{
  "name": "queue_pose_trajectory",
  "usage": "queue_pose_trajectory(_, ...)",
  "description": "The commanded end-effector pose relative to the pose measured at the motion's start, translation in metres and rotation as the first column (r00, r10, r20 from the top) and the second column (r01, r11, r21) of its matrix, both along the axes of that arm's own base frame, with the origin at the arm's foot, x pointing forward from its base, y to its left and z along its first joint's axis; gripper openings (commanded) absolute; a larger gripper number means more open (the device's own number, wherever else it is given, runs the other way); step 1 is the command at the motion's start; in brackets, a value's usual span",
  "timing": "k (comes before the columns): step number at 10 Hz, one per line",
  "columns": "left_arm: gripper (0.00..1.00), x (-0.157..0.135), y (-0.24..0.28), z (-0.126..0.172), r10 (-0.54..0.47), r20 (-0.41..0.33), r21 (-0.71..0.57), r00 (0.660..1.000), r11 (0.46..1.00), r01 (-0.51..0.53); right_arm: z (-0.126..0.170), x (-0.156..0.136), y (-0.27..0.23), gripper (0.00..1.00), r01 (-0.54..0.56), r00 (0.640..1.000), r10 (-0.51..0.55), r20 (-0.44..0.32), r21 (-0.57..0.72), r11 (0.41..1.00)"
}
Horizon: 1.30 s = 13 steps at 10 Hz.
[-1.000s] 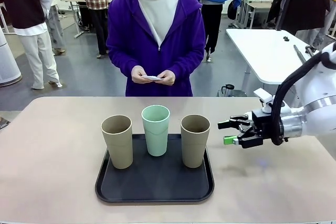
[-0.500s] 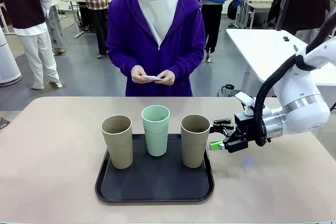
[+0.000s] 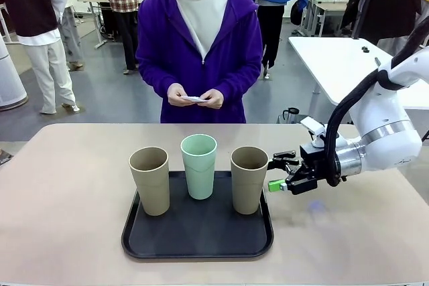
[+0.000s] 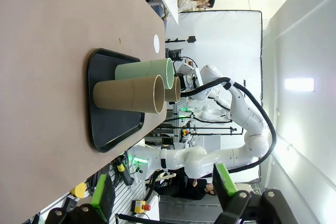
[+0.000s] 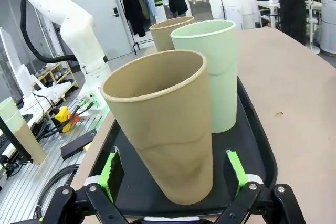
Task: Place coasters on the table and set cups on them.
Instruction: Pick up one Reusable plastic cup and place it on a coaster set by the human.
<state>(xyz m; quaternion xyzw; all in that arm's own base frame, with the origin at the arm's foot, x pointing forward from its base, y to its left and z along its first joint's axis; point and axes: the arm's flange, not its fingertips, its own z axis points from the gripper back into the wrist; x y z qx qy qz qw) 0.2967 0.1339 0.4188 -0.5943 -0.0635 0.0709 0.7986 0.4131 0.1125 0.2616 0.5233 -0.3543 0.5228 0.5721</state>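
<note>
No step was done: three tall tumbler cups [image 3: 199, 165], two tan, one mint green, stood on a black tray [image 3: 198, 242] on the beige-pink bench [image 3: 67, 192], thin white paper coasters [image 3: 195, 99] apparently in the person's hands [image 3: 213, 100], and the right pincer [image 3: 273, 173] was spread apart just beside the right-hand tan cup [image 3: 249, 179].

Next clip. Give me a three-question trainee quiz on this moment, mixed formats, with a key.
1. True or false: all three cups stand on the tray.
2. The open right claw is closest to which cup? A) left tan B) mint C) right tan
3. Fill in: the coasters are in the person's ____.
Key: 1 true; 2 C; 3 hands.
</note>
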Motion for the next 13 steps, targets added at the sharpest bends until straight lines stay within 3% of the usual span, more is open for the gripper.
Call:
queue_pose_trajectory(1,1.00,-0.001,0.001,0.001,0.004,0.006,-0.007,1.000,1.000,-0.004,0.000,0.000,0.000,1.00,0.000,1.000,0.000,0.000,0.000,1.000)
queue_pose_trajectory(4,1.00,-0.001,0.001,0.001,0.004,0.006,-0.007,1.000,1.000,-0.004,-0.008,0.006,0.006,1.00,0.021,0.999,-0.022,0.046,0.013,1.000)
queue_pose_trajectory(6,1.00,-0.001,0.001,0.001,0.004,0.006,-0.007,1.000,1.000,-0.004,-0.012,0.010,0.010,1.00,0.034,0.999,-0.035,0.025,0.026,0.999)
queue_pose_trajectory(13,1.00,-0.001,0.001,0.001,0.004,0.006,-0.007,1.000,1.000,-0.004,-0.021,0.005,0.031,1.00,-0.060,0.998,0.060,0.018,0.021,0.998)
